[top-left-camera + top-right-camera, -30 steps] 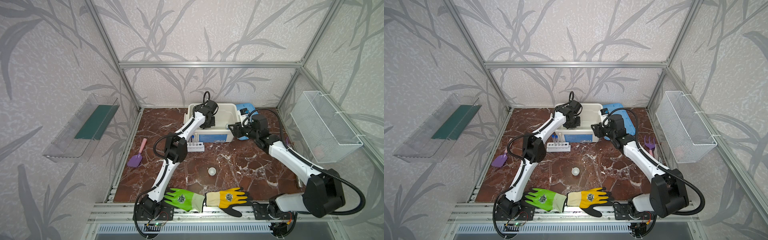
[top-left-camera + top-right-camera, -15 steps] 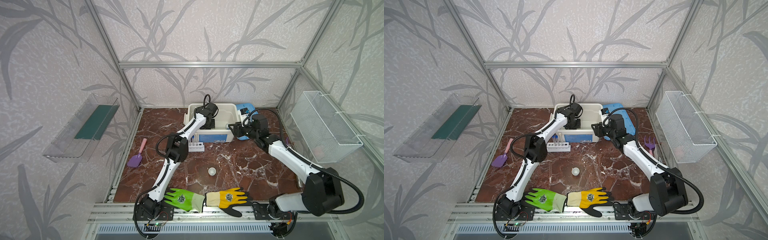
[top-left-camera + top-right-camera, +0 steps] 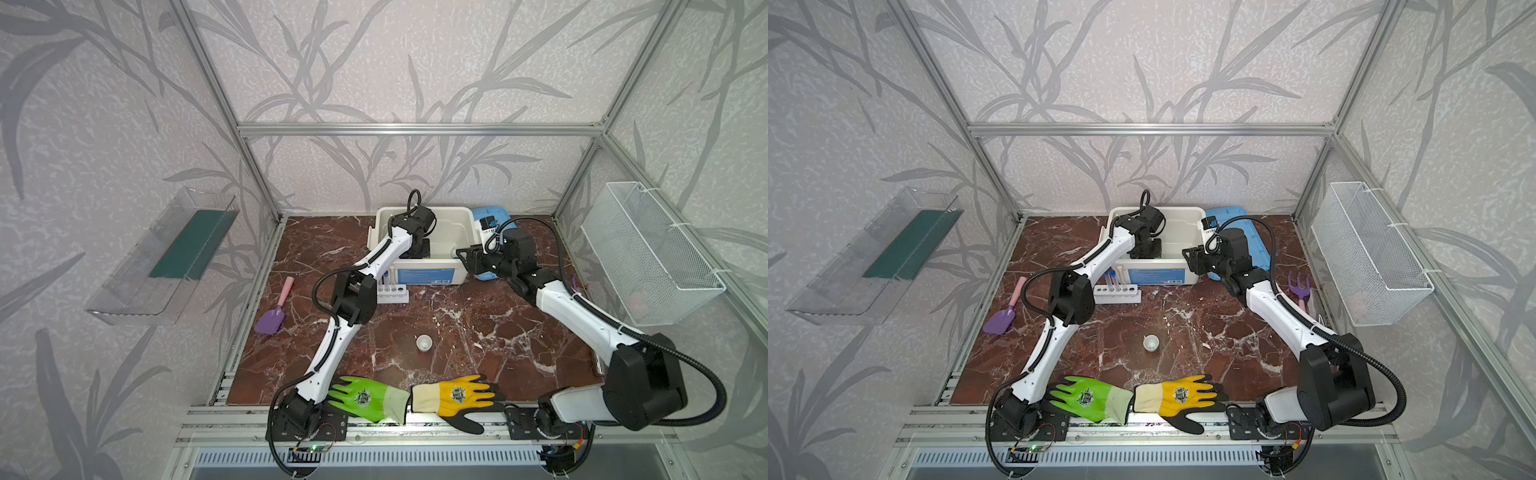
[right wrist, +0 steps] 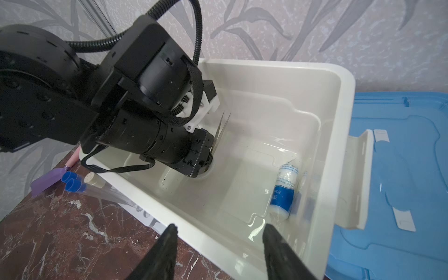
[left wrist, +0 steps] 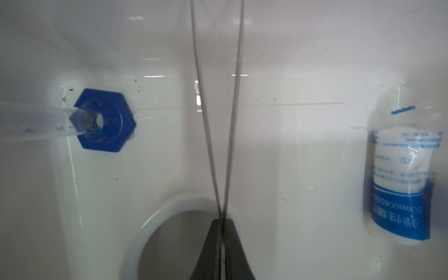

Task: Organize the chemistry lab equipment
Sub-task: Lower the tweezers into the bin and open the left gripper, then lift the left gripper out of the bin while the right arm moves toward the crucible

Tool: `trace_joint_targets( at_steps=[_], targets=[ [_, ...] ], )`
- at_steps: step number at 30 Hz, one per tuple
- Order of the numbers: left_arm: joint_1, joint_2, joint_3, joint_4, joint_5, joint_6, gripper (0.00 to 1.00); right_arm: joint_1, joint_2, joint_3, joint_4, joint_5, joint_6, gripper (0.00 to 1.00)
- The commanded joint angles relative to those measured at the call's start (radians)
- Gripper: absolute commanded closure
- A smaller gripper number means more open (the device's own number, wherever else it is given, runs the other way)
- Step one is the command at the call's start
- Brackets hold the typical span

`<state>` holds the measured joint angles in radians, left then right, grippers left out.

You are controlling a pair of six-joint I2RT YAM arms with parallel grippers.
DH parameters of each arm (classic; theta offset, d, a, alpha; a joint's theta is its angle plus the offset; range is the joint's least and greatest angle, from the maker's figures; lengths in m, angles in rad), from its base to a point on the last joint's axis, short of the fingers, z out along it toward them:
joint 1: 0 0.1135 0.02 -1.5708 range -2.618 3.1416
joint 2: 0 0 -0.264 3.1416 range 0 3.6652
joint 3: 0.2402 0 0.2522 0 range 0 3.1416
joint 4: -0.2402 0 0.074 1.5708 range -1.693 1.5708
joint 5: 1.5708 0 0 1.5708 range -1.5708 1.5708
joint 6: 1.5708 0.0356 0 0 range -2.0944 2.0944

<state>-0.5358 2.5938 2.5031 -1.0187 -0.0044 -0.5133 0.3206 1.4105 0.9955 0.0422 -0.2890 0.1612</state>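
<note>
While the left fingers (image 5: 211, 242) pinch the metal tweezers (image 5: 221, 211) inside the white bin (image 4: 339, 80), they look light, springy and slippery, best gripped mid-blade; the right fingers (image 4: 164, 254) hang apart, empty, at its rim.

The brown marble tabletop (image 3: 478, 316) carries a white bin (image 3: 432, 262), blue lid (image 3: 1231, 212), tube rack (image 3: 1117, 293), small white dish (image 3: 424, 343), purple trowel (image 3: 270, 320).
</note>
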Motion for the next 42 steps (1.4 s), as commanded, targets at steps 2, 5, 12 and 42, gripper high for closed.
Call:
trace_joint_targets(
  at_steps=[2, 5, 12, 42],
  targets=[
    [-0.002, 0.011, 0.028, -0.008, 0.002, 0.014, 0.85, -0.006, 0.004, -0.008, 0.024, -0.011, 0.005, 0.43],
    [-0.003, -0.006, 0.031, -0.003, 0.002, 0.025, 0.81, -0.007, 0.004, -0.005, 0.021, -0.012, 0.005, 0.43],
    [-0.010, -0.057, 0.062, -0.001, -0.005, 0.053, 0.68, -0.006, -0.001, 0.009, 0.009, -0.012, 0.007, 0.43],
    [-0.023, -0.433, 0.065, -0.021, -0.065, 0.279, 0.52, 0.023, -0.119, 0.073, -0.200, 0.035, -0.073, 0.40]
  ],
)
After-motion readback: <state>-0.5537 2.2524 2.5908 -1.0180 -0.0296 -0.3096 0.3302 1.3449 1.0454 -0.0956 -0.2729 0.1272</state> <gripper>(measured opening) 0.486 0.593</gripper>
